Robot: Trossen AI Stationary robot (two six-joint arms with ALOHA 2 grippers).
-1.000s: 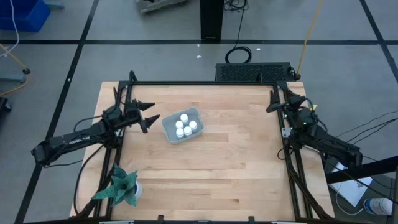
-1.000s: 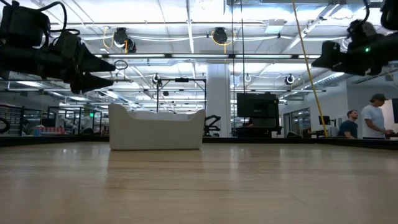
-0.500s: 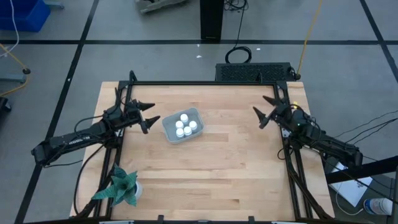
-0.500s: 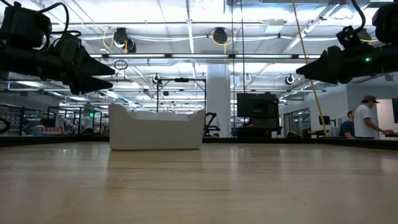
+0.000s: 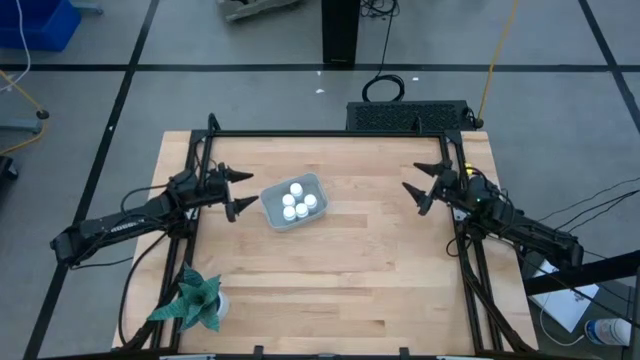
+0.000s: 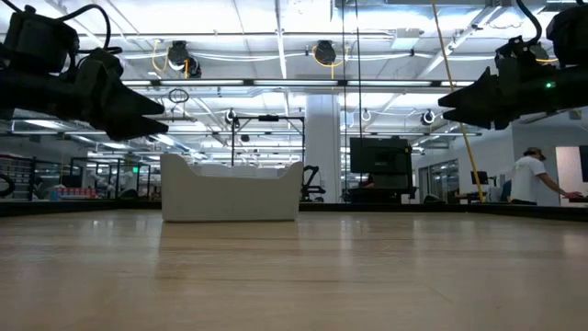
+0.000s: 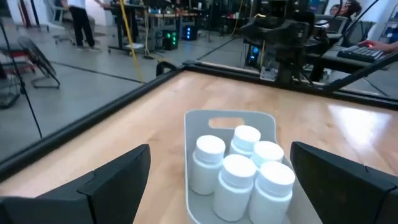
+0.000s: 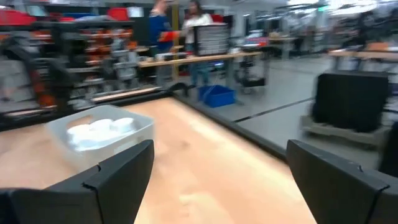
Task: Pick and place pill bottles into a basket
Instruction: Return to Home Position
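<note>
The pale grey-blue basket point(image 5: 292, 201) rests on its base on the wooden table, left of centre at the far side, and several white pill bottles point(image 5: 297, 203) stand upright in it. It shows close in the left wrist view point(image 7: 211, 121) with the bottles point(image 7: 242, 168), and as a pale box in the low view point(image 6: 231, 189). My left gripper point(image 5: 238, 191) is open and empty, just left of the basket, above the table. My right gripper point(image 5: 422, 186) is open and empty near the table's right edge, pointing toward the basket point(image 8: 102, 134).
A green star-shaped plant-like object point(image 5: 193, 300) stands at the table's near left corner. A black metal frame point(image 5: 330, 134) runs along the far, left and right edges. People stand in the room beyond the table point(image 6: 528, 176).
My right gripper has swung from the table's right edge inward toward the table's left, turning to point at the basket, then held. My left gripper has stayed nearly still and open. The basket and bottles have stayed put.
</note>
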